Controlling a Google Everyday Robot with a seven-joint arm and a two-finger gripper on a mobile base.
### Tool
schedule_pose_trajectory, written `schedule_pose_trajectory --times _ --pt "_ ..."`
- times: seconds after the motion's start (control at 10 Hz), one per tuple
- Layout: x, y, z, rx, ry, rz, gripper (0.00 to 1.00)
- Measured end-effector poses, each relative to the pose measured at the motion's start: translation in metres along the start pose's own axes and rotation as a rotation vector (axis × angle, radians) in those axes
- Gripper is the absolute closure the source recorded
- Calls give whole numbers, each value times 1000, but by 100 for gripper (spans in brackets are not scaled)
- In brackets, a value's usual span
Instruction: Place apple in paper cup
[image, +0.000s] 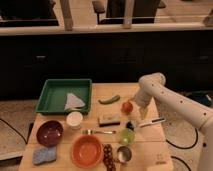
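The apple (127, 106) is a small orange-red fruit on the wooden table (155, 152), right of centre. The paper cup (74, 119) is small and white and stands upright on the left, just below the green tray. My white arm comes in from the right. Its gripper (135, 108) hangs right beside the apple, on the apple's right side, low over the table. The apple and the cup stand well apart, with a small block between them.
A green tray (50, 96) with white paper, a green pepper (109, 99), a maroon bowl (49, 133), an orange bowl (86, 150), a blue sponge (44, 155), grapes (108, 155), a metal cup (123, 154), a yellow-green fruit (126, 136), a fork (99, 132) and a brush (150, 122) lie around.
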Motion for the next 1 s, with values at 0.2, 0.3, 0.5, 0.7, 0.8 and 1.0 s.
schedule_pose_trajectory --times 0.2,0.3,0.5,0.7,0.8,1.0 --pt "-1 -2 3 -3 -8 -17 20" --pt "-2 -2 4 -7 -11 -25 20" --pt "-2 -4 7 -6 -18 -43 20" --pt "-2 -5 10 -7 -24 -64 20" --pt "-2 -3 12 -11 -28 -72 20" --pt "-2 2 15 -18 -35 -75 20"
